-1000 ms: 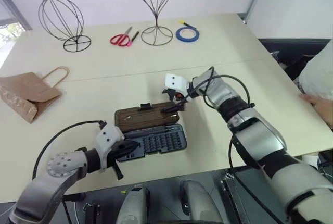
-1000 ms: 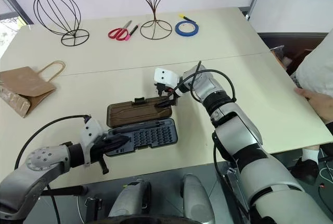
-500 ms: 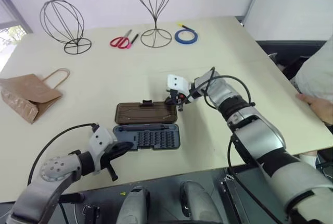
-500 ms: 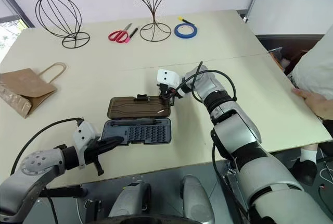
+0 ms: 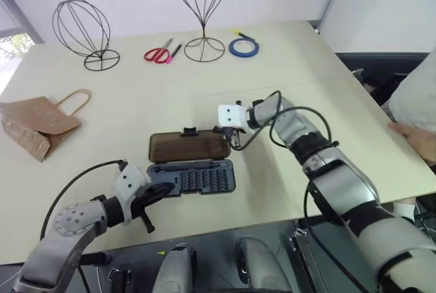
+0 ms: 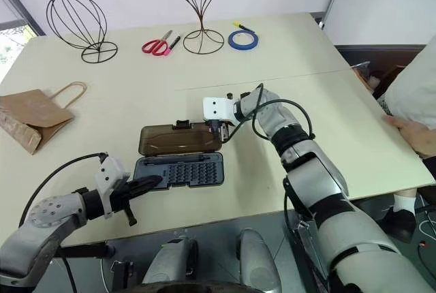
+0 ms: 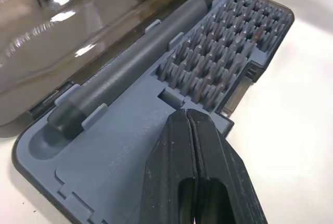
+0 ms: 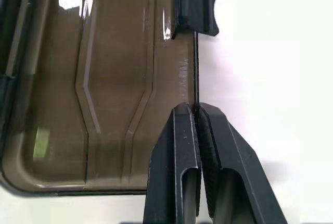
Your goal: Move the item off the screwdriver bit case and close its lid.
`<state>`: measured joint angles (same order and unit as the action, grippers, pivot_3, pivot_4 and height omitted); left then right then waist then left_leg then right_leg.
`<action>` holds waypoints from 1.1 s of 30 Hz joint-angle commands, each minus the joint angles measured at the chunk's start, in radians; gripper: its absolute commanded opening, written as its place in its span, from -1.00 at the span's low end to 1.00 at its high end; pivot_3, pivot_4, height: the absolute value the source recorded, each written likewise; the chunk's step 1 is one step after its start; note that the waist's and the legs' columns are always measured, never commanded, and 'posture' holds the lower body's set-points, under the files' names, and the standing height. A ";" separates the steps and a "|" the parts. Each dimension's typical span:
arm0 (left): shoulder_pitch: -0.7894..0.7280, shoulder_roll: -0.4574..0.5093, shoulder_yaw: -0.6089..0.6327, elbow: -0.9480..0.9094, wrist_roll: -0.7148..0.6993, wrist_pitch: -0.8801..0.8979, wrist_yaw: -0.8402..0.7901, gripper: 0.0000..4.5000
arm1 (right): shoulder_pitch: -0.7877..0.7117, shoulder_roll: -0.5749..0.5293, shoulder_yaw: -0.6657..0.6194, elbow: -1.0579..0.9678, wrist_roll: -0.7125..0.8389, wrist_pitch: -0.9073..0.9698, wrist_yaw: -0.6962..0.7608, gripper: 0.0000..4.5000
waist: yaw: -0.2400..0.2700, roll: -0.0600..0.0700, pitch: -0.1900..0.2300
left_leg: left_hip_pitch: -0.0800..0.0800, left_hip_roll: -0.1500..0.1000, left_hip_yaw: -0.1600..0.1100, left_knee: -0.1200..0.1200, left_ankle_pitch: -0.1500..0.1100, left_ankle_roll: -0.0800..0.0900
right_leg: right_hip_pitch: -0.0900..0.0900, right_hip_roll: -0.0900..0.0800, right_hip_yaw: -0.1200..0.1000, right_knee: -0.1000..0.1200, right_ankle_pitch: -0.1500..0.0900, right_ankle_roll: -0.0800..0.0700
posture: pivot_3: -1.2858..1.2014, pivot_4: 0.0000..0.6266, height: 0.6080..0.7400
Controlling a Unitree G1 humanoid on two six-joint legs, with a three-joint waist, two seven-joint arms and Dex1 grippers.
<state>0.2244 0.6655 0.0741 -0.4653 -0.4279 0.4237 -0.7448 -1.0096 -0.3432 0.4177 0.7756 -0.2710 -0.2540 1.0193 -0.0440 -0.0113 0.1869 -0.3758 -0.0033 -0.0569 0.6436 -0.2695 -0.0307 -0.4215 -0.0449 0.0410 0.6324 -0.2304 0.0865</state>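
My right gripper (image 8: 196,110) has its two fingers pinched together on the far edge of the lid (image 6: 178,140) — the thin rim of the smoky-brown flap sits right between the tips, a little along from the black latch tab (image 8: 202,10). The lid lies flat on the table (image 5: 286,54), folded open behind the case (image 5: 193,178).

My left gripper (image 7: 190,117) is fully closed with nothing in it. Its tips rest on the grey tray at the case's left end, just in front of the rows of bits (image 7: 229,41) and beside the driver handle (image 7: 132,62) in its slot.

The bag (image 5: 34,124) is off the case, lying on its side well away at the table's left edge, handles toward the middle.

At the far side stand two wire frames (image 5: 85,27) — with red scissors (image 5: 158,52) and a roll of blue tape (image 5: 244,47) near them. A person's hand (image 5: 415,140) rests at the right edge.
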 commanded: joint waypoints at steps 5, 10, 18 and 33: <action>-0.077 -0.009 0.062 0.029 -0.040 0.026 0.015 -1.00 | 0.160 -0.062 -0.035 -0.417 0.016 0.100 -0.018 -0.99 | 0.000 0.000 0.000 | 0.000 0.000 0.000 0.000 0.000 0.000 | -0.001 0.000 0.000 0.000 0.000 0.000 | 0.03 -0.52 1.00; -0.237 -0.027 0.111 0.016 -0.172 0.143 0.047 -1.00 | 0.231 -0.079 -0.039 -0.576 0.022 0.165 -0.019 -0.99 | 0.001 -0.001 0.000 | -0.001 0.000 0.000 0.000 0.000 0.000 | -0.001 0.000 0.000 0.000 0.001 0.001 | 0.03 -0.52 1.00; -0.516 -0.041 0.210 0.035 -0.393 0.332 0.147 -1.00 | 0.240 -0.080 -0.036 -0.608 0.011 0.166 -0.046 -0.99 | 0.000 -0.002 0.001 | -0.001 0.000 0.000 0.001 0.000 0.000 | -0.001 0.000 0.000 0.000 0.002 0.004 | 0.03 -0.52 1.00; -0.590 -0.018 0.228 0.586 -0.192 0.143 0.056 -1.00 | 0.195 -0.085 -0.031 -0.588 -0.036 0.063 -0.131 -0.99 | 0.003 -0.003 0.002 | -0.006 -0.001 0.000 0.002 0.000 0.000 | -0.005 0.000 0.000 0.000 0.002 0.004 | 0.03 -0.52 1.00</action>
<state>-0.3571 0.6483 0.2939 0.0967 -0.6343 0.6017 -0.6664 -0.7869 -0.4234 0.4029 0.2100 -0.3052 -0.1690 0.9105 -0.0413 -0.0144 0.1889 -0.3823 -0.0043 -0.0575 0.6454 -0.2692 -0.0311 -0.4268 -0.0452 0.0402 0.6321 -0.2282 0.0904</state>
